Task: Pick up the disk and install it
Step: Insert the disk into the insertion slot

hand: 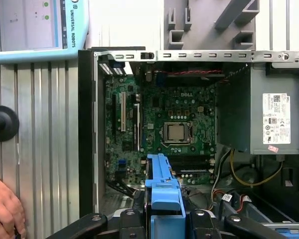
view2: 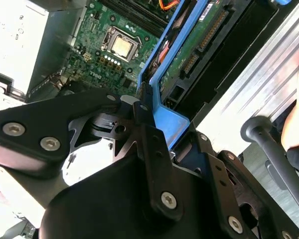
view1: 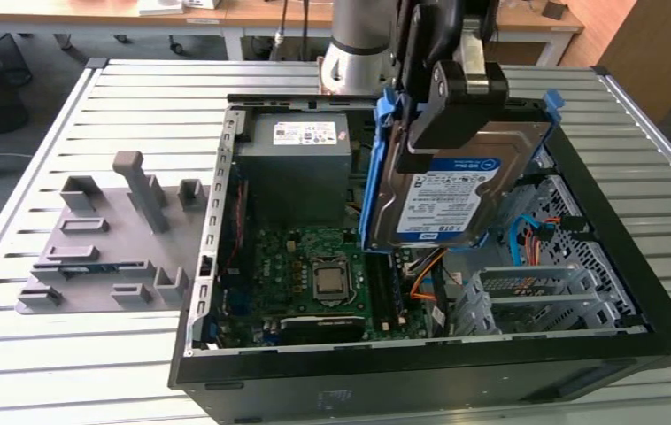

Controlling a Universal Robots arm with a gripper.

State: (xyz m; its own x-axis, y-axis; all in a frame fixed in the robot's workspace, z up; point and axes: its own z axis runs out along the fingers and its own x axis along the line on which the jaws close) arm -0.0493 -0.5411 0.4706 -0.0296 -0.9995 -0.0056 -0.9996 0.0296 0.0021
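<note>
Closest to the lens in the second wrist view, the gripper (view2: 159, 117) is pinching the disk (view2: 189, 50) by one end, its black jaws pressing in from either side on the blue plastic carrier frame. The disk is hanging in the air over the open computer case (view1: 430, 376), standing nearly on edge and leaning a little. It is sitting toward the exterior view's right of the grey power supply (view1: 300, 155) and above the bare metal drive cage (view1: 548, 297). Its silver face is pointing toward the exterior camera and is carrying a white-and-blue label, while the blue frame is running along its long edges (one end of that frame is jutting up between the jaws in the first wrist view). From the second wrist view its other side is showing: a green circuit board with a row of connector pins. Below it the motherboard (view1: 312, 266) is lying flat in the case with its processor socket uncovered, and orange and blue cables (view1: 536, 226) are curling beside the cage. On the slatted table (view1: 28, 372), to the exterior view's left of the case, a grey fixture (view1: 111, 239) is sitting. In the first wrist view a person's hand (hand: 5, 211) is showing over the table near a black knob (hand: 0, 123).
</note>
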